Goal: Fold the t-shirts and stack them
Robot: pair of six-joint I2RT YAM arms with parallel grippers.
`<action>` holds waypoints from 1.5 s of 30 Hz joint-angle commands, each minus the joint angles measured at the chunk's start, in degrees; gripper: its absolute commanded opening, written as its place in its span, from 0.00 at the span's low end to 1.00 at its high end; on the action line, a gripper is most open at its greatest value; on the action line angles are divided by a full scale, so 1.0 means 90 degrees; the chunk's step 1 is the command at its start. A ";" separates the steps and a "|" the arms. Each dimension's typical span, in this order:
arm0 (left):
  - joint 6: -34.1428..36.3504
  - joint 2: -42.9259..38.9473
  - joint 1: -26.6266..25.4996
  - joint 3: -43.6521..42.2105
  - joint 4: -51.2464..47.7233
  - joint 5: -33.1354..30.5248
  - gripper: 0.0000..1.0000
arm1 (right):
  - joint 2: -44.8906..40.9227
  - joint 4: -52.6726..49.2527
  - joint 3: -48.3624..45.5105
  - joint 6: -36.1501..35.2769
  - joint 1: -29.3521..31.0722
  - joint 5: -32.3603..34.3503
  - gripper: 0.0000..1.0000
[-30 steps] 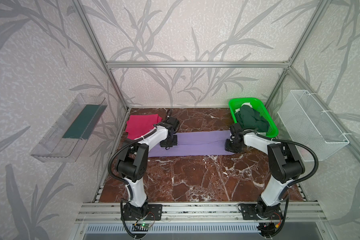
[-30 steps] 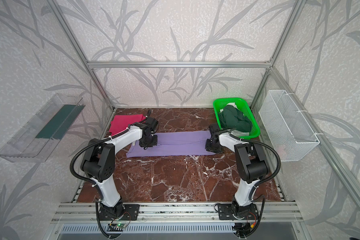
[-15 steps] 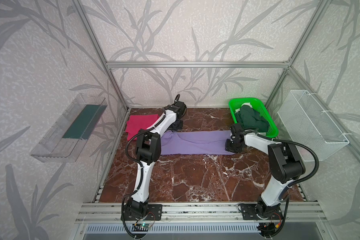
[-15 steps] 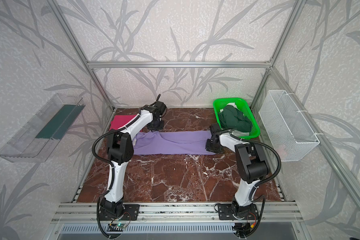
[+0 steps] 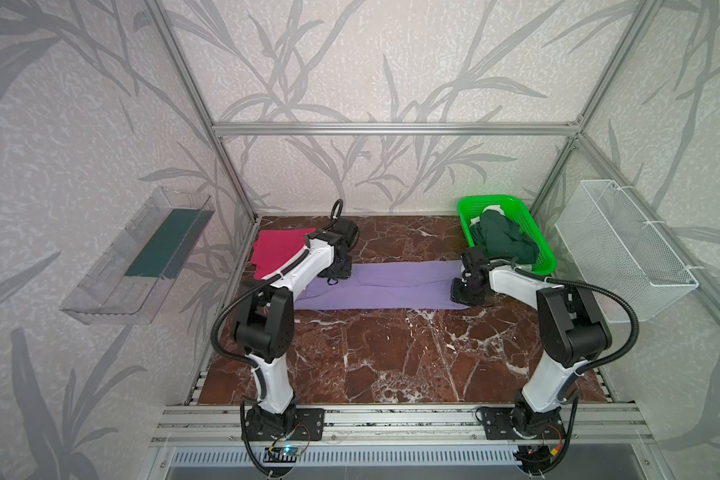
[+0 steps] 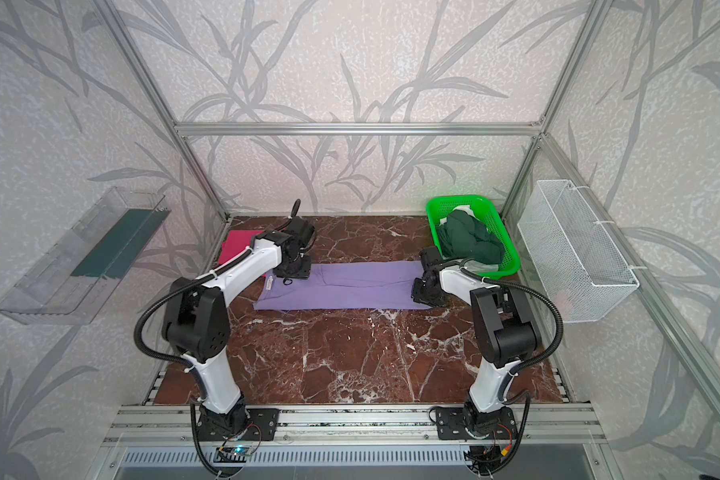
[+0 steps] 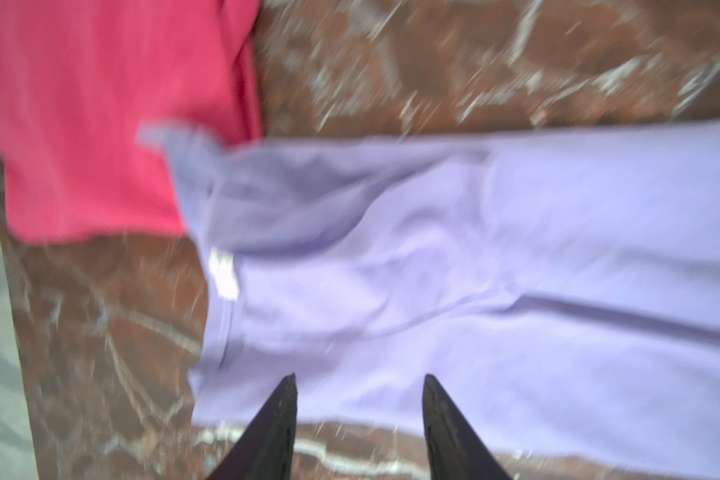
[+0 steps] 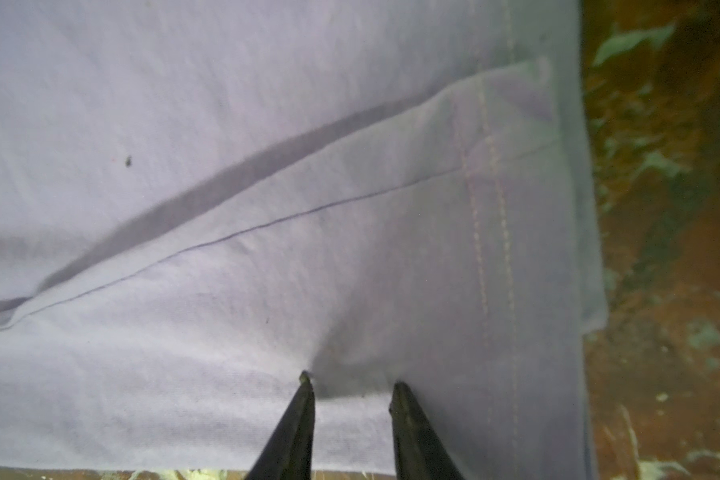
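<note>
Cross-fold stage for the purple tee (image 5: 391, 286). In both top views it lies as a long band across the middle of the table (image 5: 391, 357), sides already turned in. The red tee (image 5: 273, 249) lies folded at the table's upper left, and the left wrist view shows the two overlapping slightly at that end. The left gripper (image 7: 358, 376) hangs over the band's left end with its jaws apart and empty. That view is blurred. The right gripper (image 8: 350, 380) is at the band's right end, beside the stitched hem. Its jaws stand partly apart with the tips pressed into the cloth, which puckers there, and nothing appears clamped. A green garment (image 5: 504, 241) waits in the basket (image 5: 491, 198) at upper right. The next move probably calls for pinching one end through all layers and carrying it over the other, then stacking the result on the red tee.
</note>
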 commanded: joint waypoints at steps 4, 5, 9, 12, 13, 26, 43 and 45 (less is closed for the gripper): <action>-0.1008 -0.0571 0.1032 -0.1717 0.0971 0.0563 0.50 | 0.0049 -0.0248 0.0027 -0.0114 -0.0026 -0.0060 0.34; -0.1062 -0.0583 0.1166 -0.1823 0.1026 0.0582 0.49 | 0.0030 -0.0232 -0.0023 -0.0109 -0.0029 -0.0063 0.33; -0.1082 -0.0385 0.1485 -0.1768 0.1215 0.0828 0.50 | -0.0012 -0.0208 -0.0127 -0.0109 -0.0029 -0.0073 0.33; -0.1204 -0.0128 0.1519 -0.1519 0.1049 0.0710 0.50 | -0.0026 -0.0210 -0.0168 -0.0109 -0.0029 -0.0049 0.33; -0.1266 0.0003 0.1538 -0.1410 0.0894 0.0671 0.50 | -0.0007 -0.0234 -0.0165 -0.0109 -0.0028 -0.0027 0.33; -0.1790 -0.0292 0.1588 -0.2622 0.0418 0.0989 0.40 | 0.0101 -0.0982 -0.0429 -0.0115 -0.0260 -0.0020 0.33; -0.1604 -0.2995 0.1571 -0.3532 0.0647 0.0886 0.41 | -0.2725 -0.2151 -0.1578 0.0109 -0.0198 0.0018 0.33; -0.1351 -0.2891 0.1547 -0.3357 0.0884 0.1393 0.39 | -0.2723 -0.2103 -0.1309 0.0083 -0.0098 -0.0023 0.33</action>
